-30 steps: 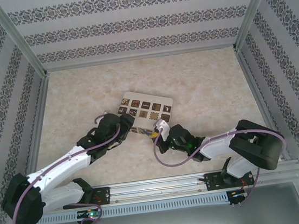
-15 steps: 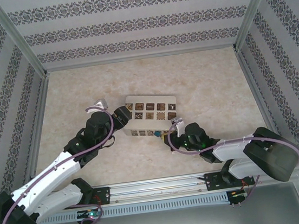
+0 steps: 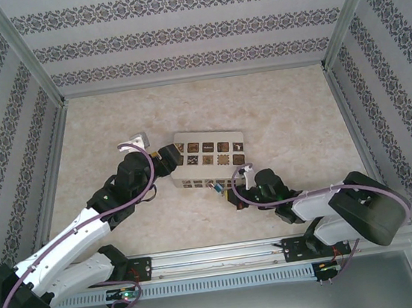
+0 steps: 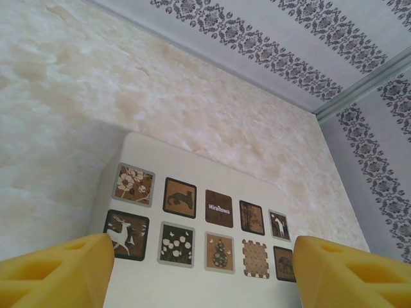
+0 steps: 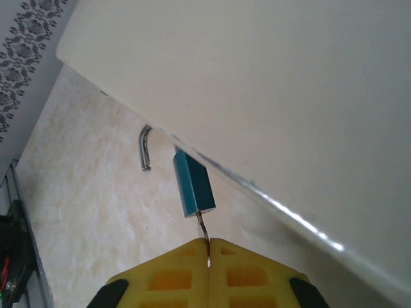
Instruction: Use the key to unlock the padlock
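Right pincer: closed tight, yellow pads pressed together on the thin metal key. The key runs straight up into the lower end of the blue padlock.

Padlock location: lifted off the desk, just beside the long lower edge of the white box. Its silvery shackle curves beside the body, its upper end hidden by the box edge.

Left pincer: spread wide, nothing held. Its pads are raised well above the desk, clear of the box.

Surface: beige, marbled.

Enclosure: walls papered in patterned bands, with metal corner posts.
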`<action>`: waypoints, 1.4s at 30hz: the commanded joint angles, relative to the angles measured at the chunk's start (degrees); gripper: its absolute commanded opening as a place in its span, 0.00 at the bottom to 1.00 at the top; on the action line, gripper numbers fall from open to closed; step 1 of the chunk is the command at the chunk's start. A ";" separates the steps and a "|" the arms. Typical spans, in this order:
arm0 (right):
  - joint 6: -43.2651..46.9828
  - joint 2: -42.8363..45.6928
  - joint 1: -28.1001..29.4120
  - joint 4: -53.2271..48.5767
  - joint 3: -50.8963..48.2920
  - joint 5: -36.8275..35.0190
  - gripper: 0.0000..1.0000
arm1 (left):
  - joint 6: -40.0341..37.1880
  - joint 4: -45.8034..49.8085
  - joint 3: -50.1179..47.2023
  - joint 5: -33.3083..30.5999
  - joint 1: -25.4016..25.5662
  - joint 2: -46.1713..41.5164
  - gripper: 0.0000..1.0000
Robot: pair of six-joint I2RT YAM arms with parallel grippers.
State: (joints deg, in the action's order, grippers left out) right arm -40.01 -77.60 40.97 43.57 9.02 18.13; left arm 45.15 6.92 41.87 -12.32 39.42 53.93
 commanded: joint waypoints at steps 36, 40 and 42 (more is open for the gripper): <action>-1.27 27.38 -5.82 -25.78 1.07 3.09 0.98 | -5.10 -3.83 0.14 26.03 -23.42 5.79 0.95; -2.13 27.01 -5.87 -25.73 1.00 4.89 0.98 | -7.92 -4.40 2.15 30.38 -24.39 11.52 0.95; -2.41 26.81 -5.82 -25.64 1.01 4.96 0.98 | -9.04 -5.12 2.83 32.15 -24.58 14.46 0.95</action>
State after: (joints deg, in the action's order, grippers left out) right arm -41.12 -50.89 35.70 17.98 10.72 21.12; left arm 38.79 5.10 42.02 14.20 15.73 66.06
